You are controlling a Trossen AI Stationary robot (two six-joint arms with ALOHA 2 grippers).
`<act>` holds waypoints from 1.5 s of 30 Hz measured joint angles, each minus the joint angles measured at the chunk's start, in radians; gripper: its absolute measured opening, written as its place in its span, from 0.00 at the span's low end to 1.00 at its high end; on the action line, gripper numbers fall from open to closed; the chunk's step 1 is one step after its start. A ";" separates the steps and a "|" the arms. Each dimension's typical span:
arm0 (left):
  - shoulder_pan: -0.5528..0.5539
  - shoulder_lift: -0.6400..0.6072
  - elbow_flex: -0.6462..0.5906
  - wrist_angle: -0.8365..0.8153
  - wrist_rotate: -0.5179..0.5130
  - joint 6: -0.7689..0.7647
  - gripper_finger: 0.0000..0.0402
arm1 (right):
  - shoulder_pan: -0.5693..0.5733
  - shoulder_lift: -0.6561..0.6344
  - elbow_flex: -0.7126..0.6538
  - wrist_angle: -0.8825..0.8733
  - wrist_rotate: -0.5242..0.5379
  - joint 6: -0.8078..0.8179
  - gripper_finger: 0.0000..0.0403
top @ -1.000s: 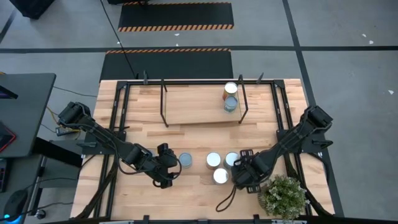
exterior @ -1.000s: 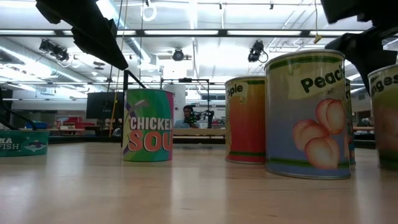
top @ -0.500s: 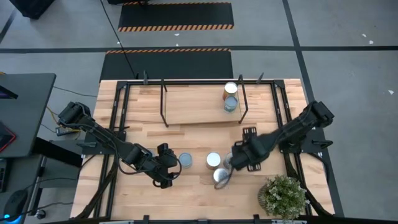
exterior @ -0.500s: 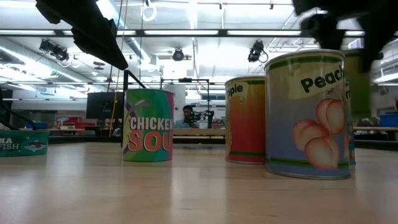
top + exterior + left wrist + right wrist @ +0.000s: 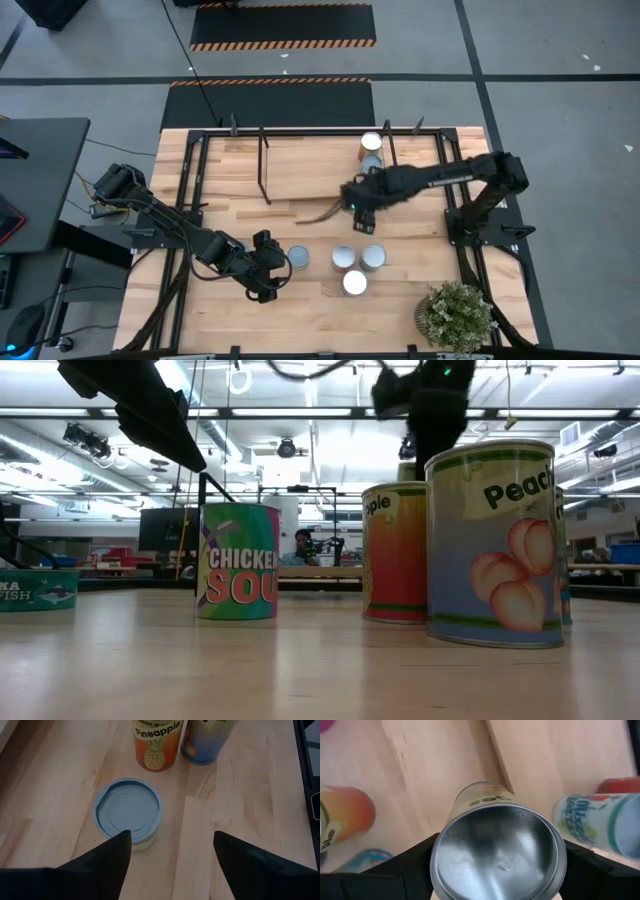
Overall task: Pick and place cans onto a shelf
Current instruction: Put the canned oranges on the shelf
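The right gripper (image 5: 358,200) reaches in over the middle of the butcher-block table (image 5: 230,310), at the front edge of the shelf (image 5: 310,170) near its right end. Its fingers are clenched on a silver-topped can (image 5: 497,852) — the right wrist view shows the tin filling the space between them, with its tan label visible beyond the lid. In the low view this gripper hangs high above the table behind the standing cans.

Two cans (image 5: 371,152) already stand on the shelf board at its right end, one behind the other.

On the table toward the front edge, three more tins cluster together: a pineapple can (image 5: 156,742), a peach can (image 5: 492,540) and a third just beside them (image 5: 374,257). To their left stands the chicken soup can (image 5: 238,560) with its blue-grey lid.

The left gripper (image 5: 170,855) waits raised above and beside that soup can — fingers spread apart, holding nothing. A potted plant (image 5: 456,315) sits at the table's front right corner.
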 joint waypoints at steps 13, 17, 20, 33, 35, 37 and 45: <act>-0.003 0.000 0.000 -0.024 0.000 0.001 0.72 | -0.210 0.328 0.569 -0.236 -0.027 -0.143 0.81; -0.003 0.000 0.000 -0.033 0.000 -0.001 0.72 | -0.278 0.407 0.627 -0.258 -0.080 -0.146 0.81; -0.002 0.000 0.000 -0.034 0.000 -0.002 0.72 | -0.315 0.443 0.631 -0.271 -0.129 -0.168 0.82; -0.002 0.000 0.000 -0.034 0.000 -0.002 0.72 | -0.387 0.464 0.631 -0.308 -0.088 -0.192 0.97; -0.002 0.000 0.000 -0.033 0.000 -0.002 0.72 | -0.389 0.452 0.633 -0.305 -0.049 -0.192 0.97; -0.002 0.000 0.000 -0.033 0.000 -0.002 0.72 | -0.393 0.441 0.633 -0.304 -0.012 -0.192 0.97; -0.002 0.000 0.000 -0.028 0.000 -0.002 0.72 | -0.413 0.428 0.633 -0.283 0.032 -0.233 0.96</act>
